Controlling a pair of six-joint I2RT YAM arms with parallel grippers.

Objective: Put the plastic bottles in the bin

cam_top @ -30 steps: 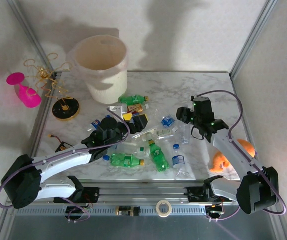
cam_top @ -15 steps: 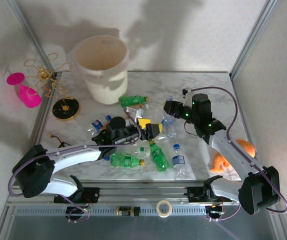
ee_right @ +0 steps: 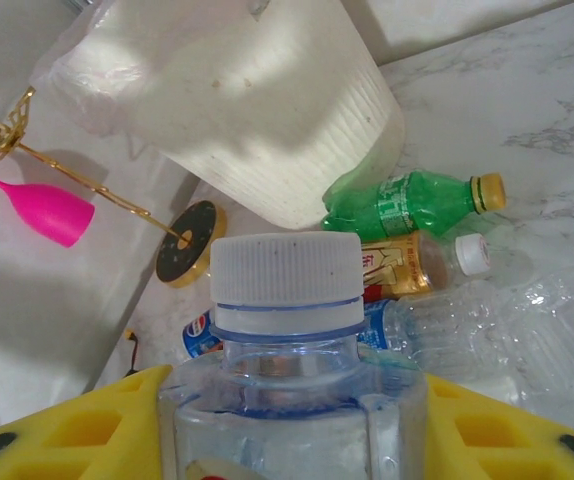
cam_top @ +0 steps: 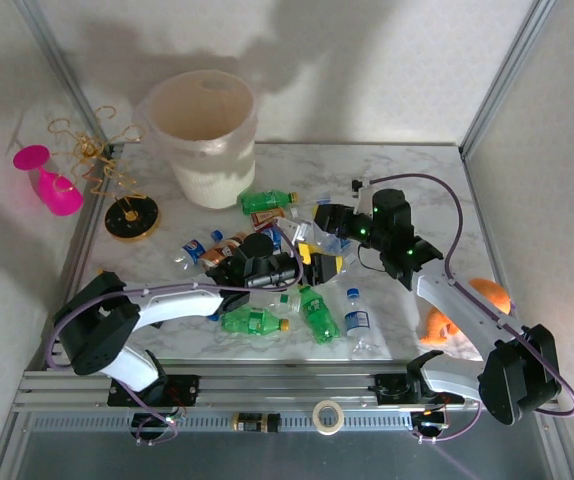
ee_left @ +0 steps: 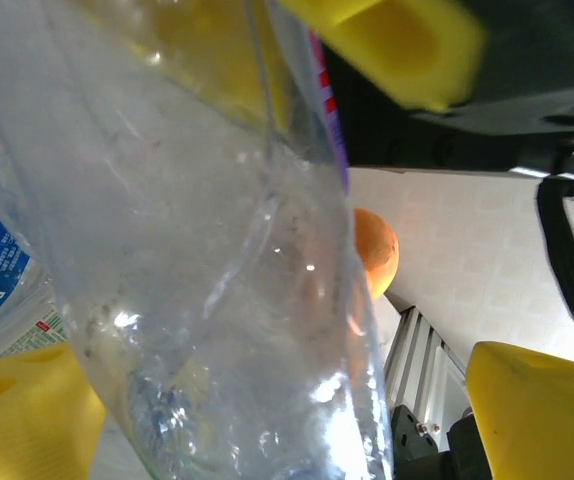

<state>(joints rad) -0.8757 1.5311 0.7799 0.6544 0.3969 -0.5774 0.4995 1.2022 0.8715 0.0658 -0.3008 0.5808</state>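
Bottles (cam_top: pixel 252 320) lie in a heap on the table (cam_top: pixel 427 190), right of the white bin (cam_top: pixel 212 180). Our left gripper (cam_top: pixel 319 260) is open around a clear bottle (ee_left: pixel 217 250). Our right gripper (ee_right: pixel 292 430) squeezes a white-capped bottle (ee_right: pixel 287 290); we cannot tell if it is the same one.

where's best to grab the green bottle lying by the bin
Grip the green bottle across its middle, straight down from above and closing on its long sides. It lies on its side by the bin; the brown bottle close alongside may leave little room on that side.
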